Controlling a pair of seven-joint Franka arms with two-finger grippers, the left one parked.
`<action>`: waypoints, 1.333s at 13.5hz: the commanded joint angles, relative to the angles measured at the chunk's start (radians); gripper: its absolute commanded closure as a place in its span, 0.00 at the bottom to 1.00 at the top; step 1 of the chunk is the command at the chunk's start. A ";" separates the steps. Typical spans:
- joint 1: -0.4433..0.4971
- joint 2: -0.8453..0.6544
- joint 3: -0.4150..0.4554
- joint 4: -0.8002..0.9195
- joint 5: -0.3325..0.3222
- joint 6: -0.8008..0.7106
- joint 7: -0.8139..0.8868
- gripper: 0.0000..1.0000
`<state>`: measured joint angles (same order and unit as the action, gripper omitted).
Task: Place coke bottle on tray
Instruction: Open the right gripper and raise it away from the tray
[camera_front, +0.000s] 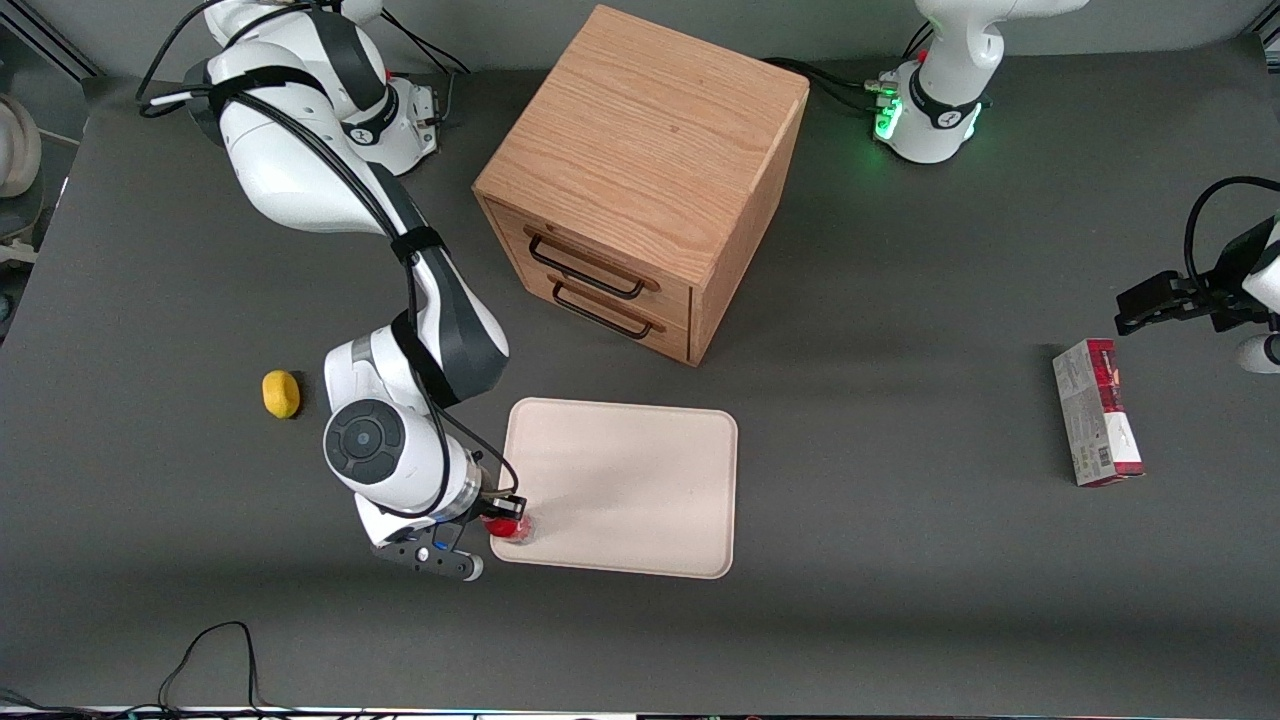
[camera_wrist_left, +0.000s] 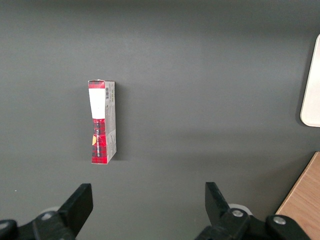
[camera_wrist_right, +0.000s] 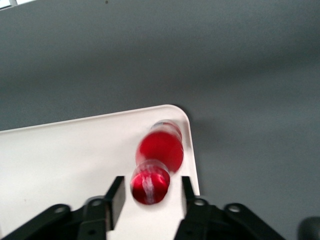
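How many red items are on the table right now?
2: the coke bottle stands on the tray corner between the open gripper fingers; the red-and-grey carton lies toward the parked arm's end.

Dark grey matte table (camera_front: 900, 600) carries a wooden two-drawer cabinet (camera_front: 640, 180), with a large pale beige rectangular tray (camera_front: 640, 480) nearer the front camera than it. Small yellow lump (camera_front: 281, 394) lies toward the working arm's end, beside the tray; red-and-grey rectangular carton (camera_front: 1097, 412) lies flat toward the parked arm's end. The right arm's gripper (camera_front: 497, 513) hangs over the tray's corner nearest the front camera, not touching the table.
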<state>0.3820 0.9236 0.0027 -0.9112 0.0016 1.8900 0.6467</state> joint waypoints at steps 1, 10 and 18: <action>0.003 0.009 -0.001 0.034 -0.020 -0.012 0.024 0.00; -0.072 -0.288 -0.004 -0.192 -0.006 -0.249 -0.191 0.00; -0.231 -1.041 -0.058 -0.998 -0.006 -0.157 -0.669 0.00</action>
<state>0.1682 0.0943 -0.0582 -1.6850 -0.0069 1.6704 0.0450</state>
